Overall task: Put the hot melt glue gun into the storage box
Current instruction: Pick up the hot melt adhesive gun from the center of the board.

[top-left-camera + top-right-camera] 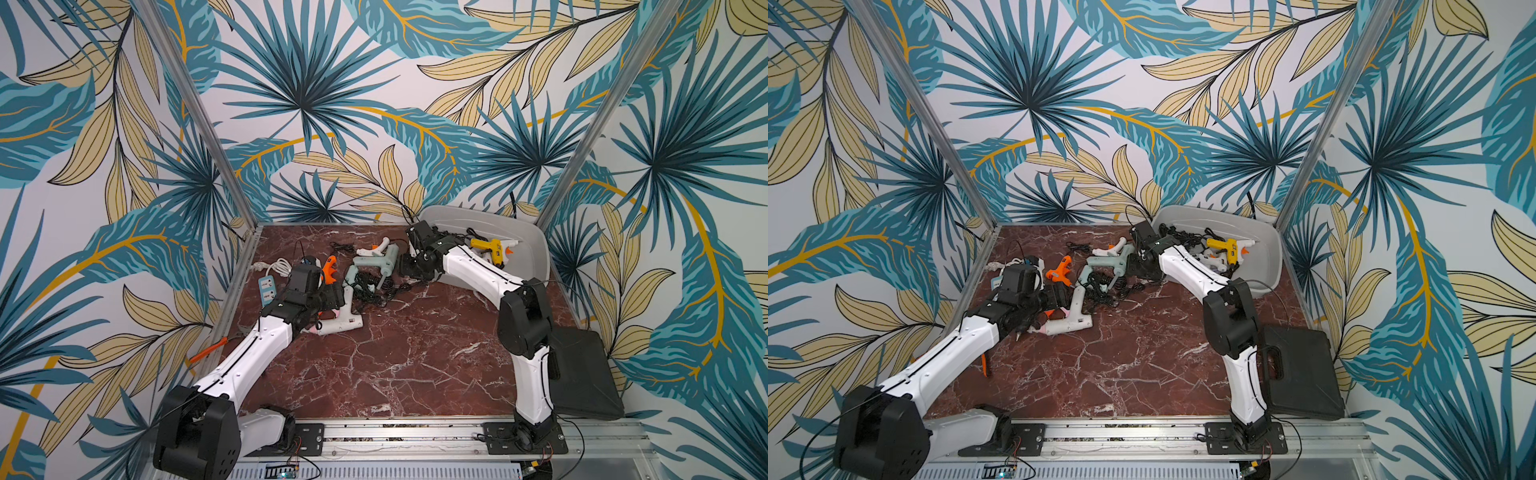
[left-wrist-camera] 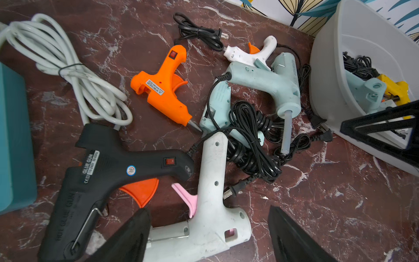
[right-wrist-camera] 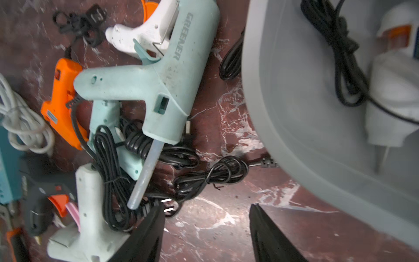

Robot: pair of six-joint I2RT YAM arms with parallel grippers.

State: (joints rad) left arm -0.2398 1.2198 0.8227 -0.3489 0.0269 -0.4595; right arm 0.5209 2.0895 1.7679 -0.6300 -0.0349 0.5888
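Observation:
Several hot melt glue guns lie in a pile on the marble table. My left gripper hovers open above a white glue gun with a pink trigger. Neither finger touches it. A black gun, an orange one and a pale green one lie close by. My right gripper is open over bare marble, beside the wall of the grey storage box. A yellow gun lies inside the box.
Tangled black cords run through the pile. A teal power strip with a coiled white cable sits at the left edge. A flat black case lies at the front right. An orange-handled tool rests by the left rail.

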